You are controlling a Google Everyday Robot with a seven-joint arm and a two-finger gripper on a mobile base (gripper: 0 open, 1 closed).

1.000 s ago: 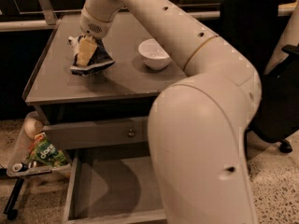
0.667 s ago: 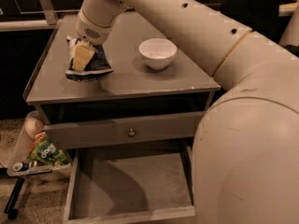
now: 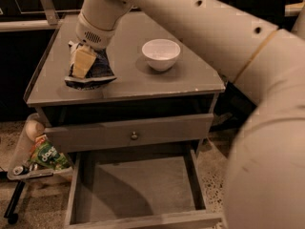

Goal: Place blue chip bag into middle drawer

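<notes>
The blue chip bag point(image 3: 95, 69) is a crinkled dark blue foil bag over the left part of the grey cabinet top point(image 3: 128, 87). My gripper point(image 3: 85, 61) comes down from above and is shut on the bag. One beige finger point(image 3: 82, 62) lies across the bag's front. The bag casts a shadow on the top below it. The middle drawer point(image 3: 138, 187) is pulled out at the bottom of the view. Its flat grey floor is bare and it lies below and to the front of the bag.
A white bowl point(image 3: 161, 54) stands on the cabinet top to the right of the bag. A closed drawer front with a round knob point(image 3: 134, 135) sits above the open drawer. A green snack bag point(image 3: 47, 157) lies in a tray at the lower left. My arm point(image 3: 248, 56) fills the right side.
The gripper and the bag have shifted slightly toward the front edge of the cabinet top. My arm's bulk has swung to the right, uncovering more of the open drawer.
</notes>
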